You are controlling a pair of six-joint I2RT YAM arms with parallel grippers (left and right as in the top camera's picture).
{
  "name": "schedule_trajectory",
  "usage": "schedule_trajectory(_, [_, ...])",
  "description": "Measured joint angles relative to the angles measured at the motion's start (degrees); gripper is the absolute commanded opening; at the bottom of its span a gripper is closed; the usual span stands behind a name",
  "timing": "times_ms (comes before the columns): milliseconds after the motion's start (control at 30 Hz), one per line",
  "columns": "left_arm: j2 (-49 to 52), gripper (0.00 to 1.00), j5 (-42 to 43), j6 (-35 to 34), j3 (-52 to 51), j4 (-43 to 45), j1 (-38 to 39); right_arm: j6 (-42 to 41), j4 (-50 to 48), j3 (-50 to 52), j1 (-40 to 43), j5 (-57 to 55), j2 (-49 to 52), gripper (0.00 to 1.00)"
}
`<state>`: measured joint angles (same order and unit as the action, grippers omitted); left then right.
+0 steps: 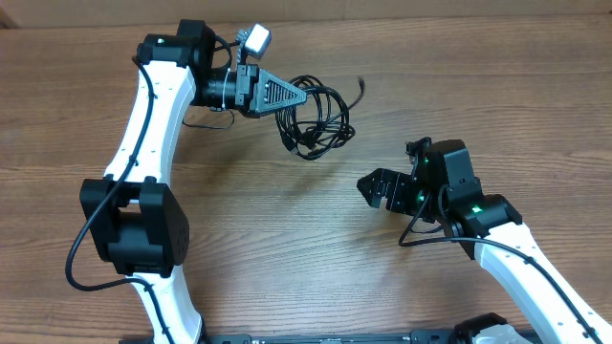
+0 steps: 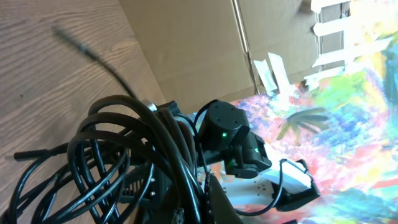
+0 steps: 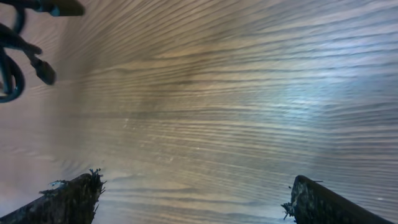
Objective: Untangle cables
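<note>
Left gripper (image 1: 300,95): reaching into the near edge of the cables (image 1: 320,119). Its fingers are lying stacked in the overhead view, so no gap is showing between them.
Left jaws: seeming to be clamping down on one or more strands. In the left wrist view the loops are crowding right over the finger roots, hiding the pinch itself, so the hold is a judgement.
Cables, off the left jaws: the coil (image 2: 124,155) is bunching just beyond the tips, many loops crossing over one another. One loose end (image 1: 361,88) is poking out on the far side, and a plug end (image 1: 289,143) is dangling just below the tips.
Right gripper (image 1: 369,189): hovering well apart from the coil with its fingers pointing toward it.
Right jaws: standing wide open and gripping nothing. Only bare table (image 3: 217,93) is showing between the two fingertips (image 3: 68,199) in the right wrist view.
Cables, off the right jaws: sitting ahead and off to one side, only a loop and a plug (image 3: 12,62) peeking in at the corner of that view.
Progress: looking early. The cords are lying as one knotted coil, with no cord laid out separately.
Remaining: nearly everything, by my reading. The second hand is not yet taking a strand, and each cord is waiting to be drawn free.
</note>
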<state>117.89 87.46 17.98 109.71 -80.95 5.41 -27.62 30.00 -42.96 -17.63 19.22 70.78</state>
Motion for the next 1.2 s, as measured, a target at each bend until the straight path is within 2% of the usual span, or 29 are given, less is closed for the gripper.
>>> schedule_trajectory(200, [0.0, 0.05, 0.39, -2.86, 0.0, 0.02, 0.0, 0.0, -3.52, 0.0, 0.0, 5.03, 0.0, 0.98])
schedule_trajectory(400, [0.0, 0.05, 0.44, -6.73, 0.0, 0.04, 0.0, 0.0, -12.7, 0.09, 0.02, 10.4, 0.0, 0.98])
schedule_trajectory(633, [0.0, 0.05, 0.44, -14.45, 0.0, -0.13, 0.0, 0.0, -19.87, 0.11, 0.02, 12.7, 0.0, 0.97])
schedule_trajectory(900, [0.0, 0.05, 0.37, -24.0, 0.0, -1.33, 0.24, 0.04, -20.5, 0.11, 0.02, 10.71, 0.0, 0.97])
schedule_trajectory(967, [0.0, 0.04, -0.04, -26.58, 0.0, -1.33, 0.5, 0.02, -20.57, 0.11, 0.02, 10.43, 0.0, 0.89])
schedule_trajectory(1100, [0.0, 0.04, -2.6, -31.43, 0.0, -1.31, 1.36, -0.07, -21.18, 0.11, 0.0, 10.29, 0.0, 0.58])
schedule_trajectory(1200, [0.0, 0.04, -4.66, -34.34, 0.0, -1.33, 2.38, 0.09, -21.33, 0.17, -0.02, 10.25, 0.0, 0.45])
